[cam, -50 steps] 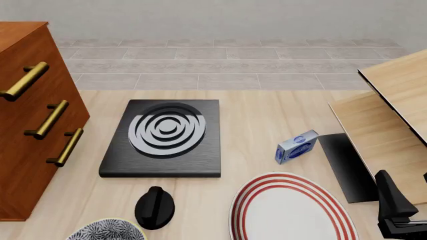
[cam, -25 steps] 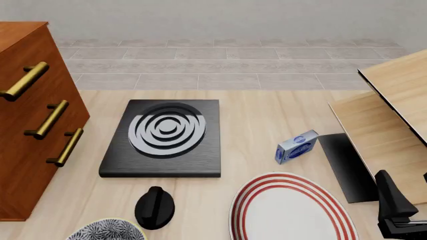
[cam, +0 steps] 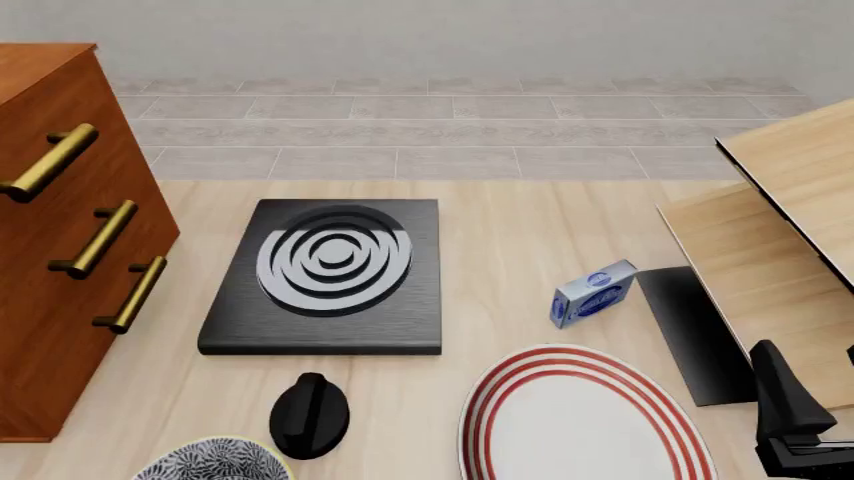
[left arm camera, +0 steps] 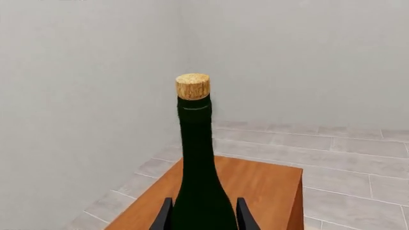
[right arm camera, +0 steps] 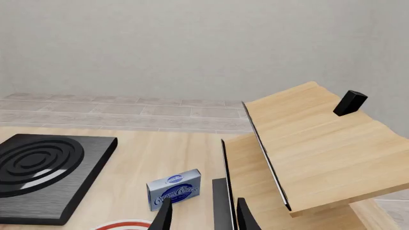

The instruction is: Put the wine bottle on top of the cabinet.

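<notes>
Bright, even light is flooding everything, throwing only faint soft shadows onto the surface (cam: 521, 250). Nothing is blurring, glaring or bending at the edges.

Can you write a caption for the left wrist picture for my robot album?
Left pincer holds the green wine bottle upright above the cabinet top.

On my front feed: black hob plate (cam: 327, 280) mid-surface, blue box (cam: 594, 294) toward right edge, striped plate (cam: 583, 417) at near edge, black knob (cam: 308, 414) and patterned bowl (cam: 214, 461) near-left; pale wood furniture (cam: 787, 250) far right.
</notes>
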Action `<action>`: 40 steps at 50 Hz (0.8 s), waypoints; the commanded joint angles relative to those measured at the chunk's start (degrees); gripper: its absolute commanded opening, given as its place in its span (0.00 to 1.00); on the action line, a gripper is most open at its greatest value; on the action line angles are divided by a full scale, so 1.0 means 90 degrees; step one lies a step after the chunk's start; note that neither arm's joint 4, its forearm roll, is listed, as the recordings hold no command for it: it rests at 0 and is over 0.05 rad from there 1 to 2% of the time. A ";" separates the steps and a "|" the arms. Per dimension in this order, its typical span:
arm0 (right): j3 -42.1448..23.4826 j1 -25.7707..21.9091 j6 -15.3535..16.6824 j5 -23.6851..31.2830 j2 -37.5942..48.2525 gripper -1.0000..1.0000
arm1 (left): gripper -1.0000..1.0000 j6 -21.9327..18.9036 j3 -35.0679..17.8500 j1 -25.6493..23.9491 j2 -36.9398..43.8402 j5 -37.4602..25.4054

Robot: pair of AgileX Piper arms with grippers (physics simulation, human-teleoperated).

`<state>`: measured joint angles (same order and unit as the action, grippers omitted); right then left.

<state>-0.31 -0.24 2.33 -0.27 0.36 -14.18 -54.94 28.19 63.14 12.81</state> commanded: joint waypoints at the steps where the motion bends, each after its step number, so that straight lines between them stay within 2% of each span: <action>1: 0.0000 -0.0001 0.0000 0.0000 0.0000 1.00 | 1.00 -0.0141 0.0198 0.0027 0.0192 -0.0029; 24: 0.0000 -0.0001 0.0000 0.0000 0.0001 1.00 | 1.00 -0.0213 0.0098 0.0015 -0.0031 -0.0218; 40: 0.0000 0.0000 0.0001 0.0000 0.0000 1.00 | 1.00 -0.0266 -0.0291 -0.0032 -0.0433 -0.0735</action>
<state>-0.31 -0.24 2.33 -0.27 0.36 -16.57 -56.14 28.25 61.15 8.47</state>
